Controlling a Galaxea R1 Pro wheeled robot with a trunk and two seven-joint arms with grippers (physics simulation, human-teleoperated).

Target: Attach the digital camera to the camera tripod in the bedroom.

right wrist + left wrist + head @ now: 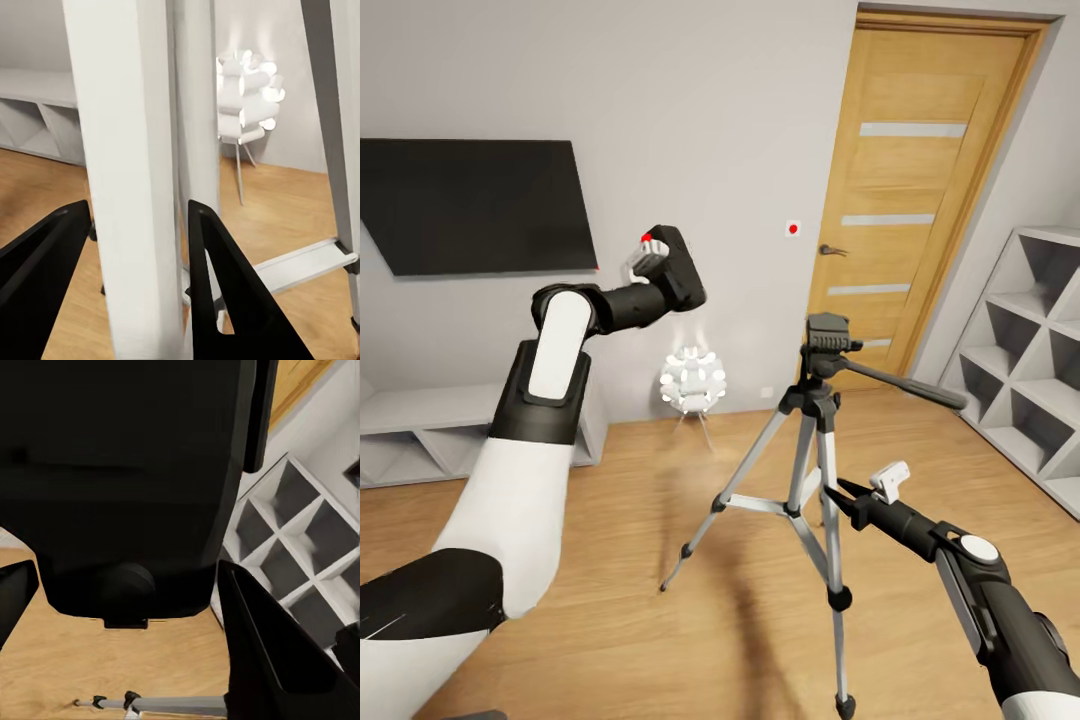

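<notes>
The matte-black digital camera point(678, 268) is held up in front of the wall, left of and higher than the tripod head, its red button point(647, 238) on top. My left gripper point(658, 268) is shut on it; in the left wrist view the camera body point(127, 472) sits between the fingers point(262, 652). The camera tripod point(815, 420) stands on the floor with silver legs, its black pan head point(827, 335) bare and its long handle point(905, 382) pointing right. My right gripper point(836, 496) is closed around one silver leg point(131, 150), a finger point(225, 292) on each side.
A wooden door point(905, 200) with frosted strips is behind the tripod. The white cube shelf point(1025, 350) lines the right wall. A wall TV point(470, 205), a low white bench point(420, 430) and a glowing white lamp point(692, 382) stand at the back left.
</notes>
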